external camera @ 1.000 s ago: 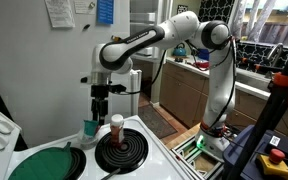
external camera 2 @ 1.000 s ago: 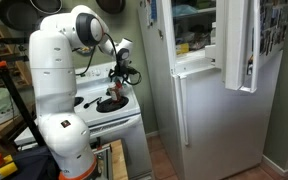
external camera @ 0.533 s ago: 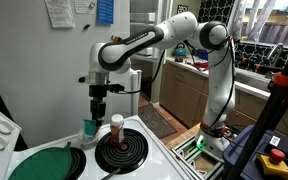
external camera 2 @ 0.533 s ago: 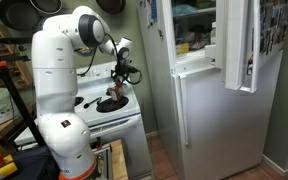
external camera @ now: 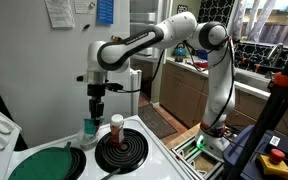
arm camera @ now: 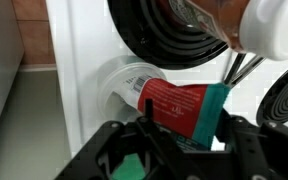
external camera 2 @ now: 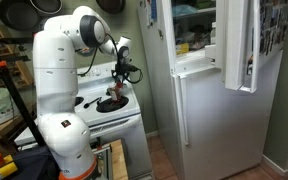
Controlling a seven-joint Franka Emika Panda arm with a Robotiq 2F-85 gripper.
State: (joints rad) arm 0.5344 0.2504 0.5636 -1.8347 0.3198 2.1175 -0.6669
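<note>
Wrist view puts the gripper (arm camera: 184, 150) right over the packet (arm camera: 174, 103), a small one with a red label and a teal end. The dark fingers (arm camera: 109, 150) stand apart on either side of it. Whether they press on it yet I cannot tell, since the contact is hidden by the packet itself. Just beyond it are the coil burner (arm camera: 164, 35) and the white-lidded jar (arm camera: 274, 28).

In an exterior view, going from near to far, a green cover (external camera: 44, 165) lies at the near left. The packet (external camera: 89, 129) stands on the stove (external camera: 159, 150) directly under the gripper (external camera: 92, 112). The jar (external camera: 116, 124) sits just to its right on the black burner.

Against the earlier frames the wrist has edged slightly left, and nothing else has moved: packet and jar stand where they did. I judge the grasp on the packet to be under way and not yet secure.
</note>
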